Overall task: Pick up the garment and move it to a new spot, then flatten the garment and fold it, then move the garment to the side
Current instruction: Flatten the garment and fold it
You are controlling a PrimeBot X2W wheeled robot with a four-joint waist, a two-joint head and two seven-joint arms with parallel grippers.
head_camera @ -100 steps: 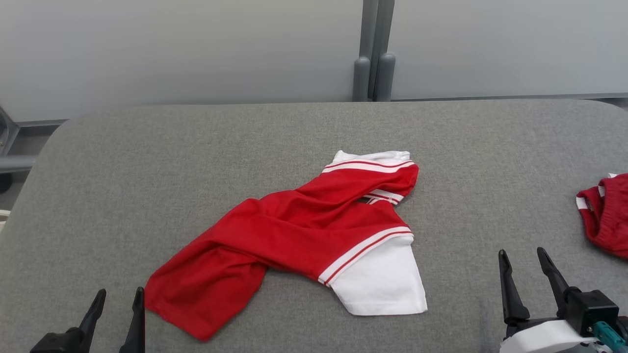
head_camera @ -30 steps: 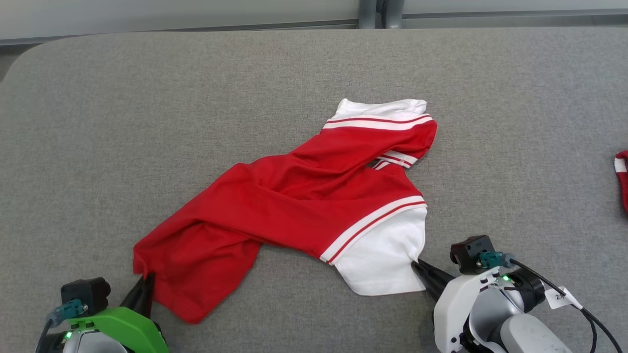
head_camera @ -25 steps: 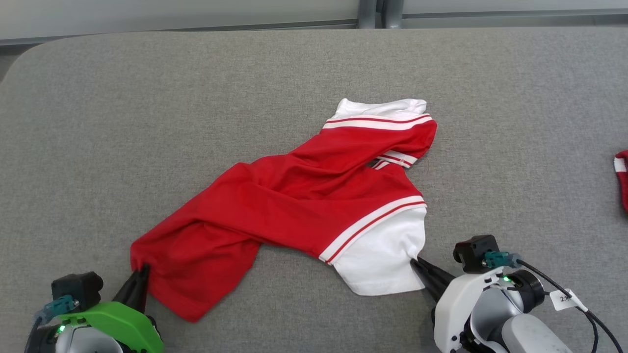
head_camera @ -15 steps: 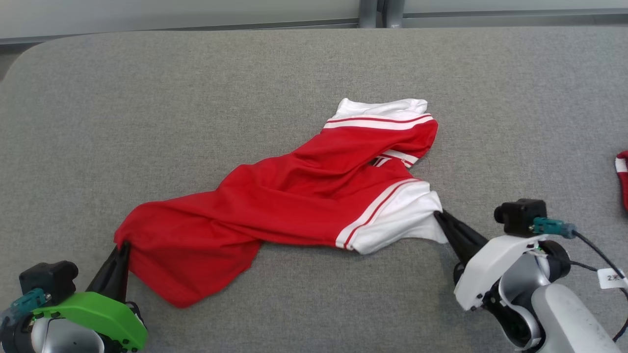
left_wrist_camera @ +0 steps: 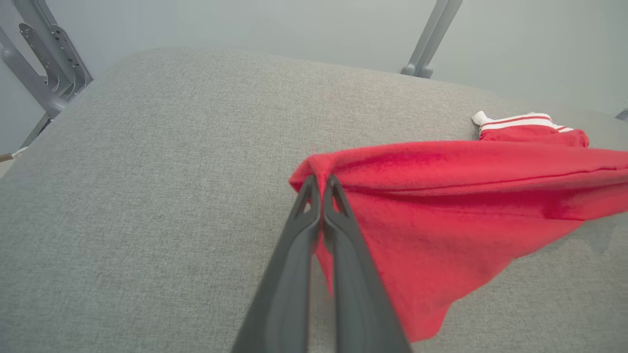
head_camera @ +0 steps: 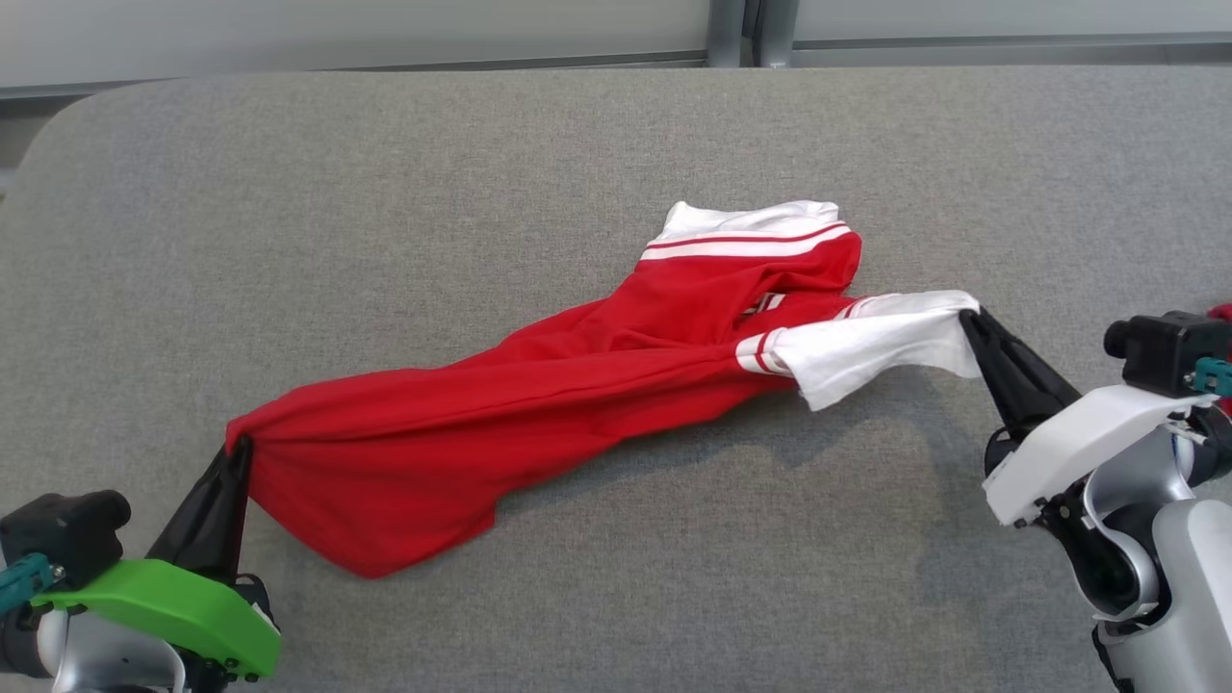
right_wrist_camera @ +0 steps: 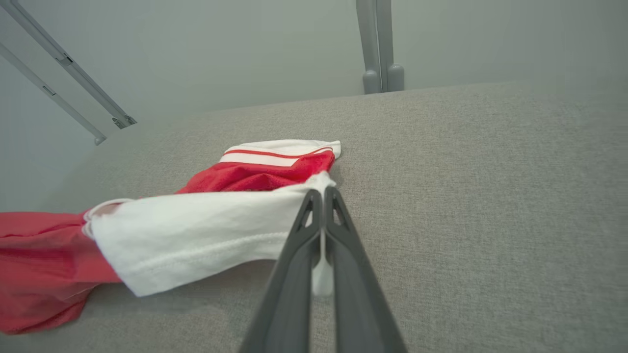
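The garment (head_camera: 539, 404) is a red shirt with white sleeves and red-white stripes, stretched across the grey table (head_camera: 385, 192). My left gripper (head_camera: 238, 450) is shut on its red lower corner at the left; in the left wrist view the gripper (left_wrist_camera: 321, 182) pinches the garment (left_wrist_camera: 441, 196) at that corner. My right gripper (head_camera: 967, 318) is shut on the tip of the white sleeve, lifted off the table. In the right wrist view white cloth of the garment (right_wrist_camera: 196, 230) sits between the closed fingers of the gripper (right_wrist_camera: 321, 196). The other sleeve lies flat at the back.
A bit of another red garment (head_camera: 1220, 312) shows at the far right edge, behind my right wrist. Grey metal posts (head_camera: 736, 34) stand behind the table's back edge. Bare grey table lies all around the shirt.
Both grippers closed on the garment and drew apart: the left pulled the red corner left, the right pulled the white sleeve to the right. The shirt is now stretched out.
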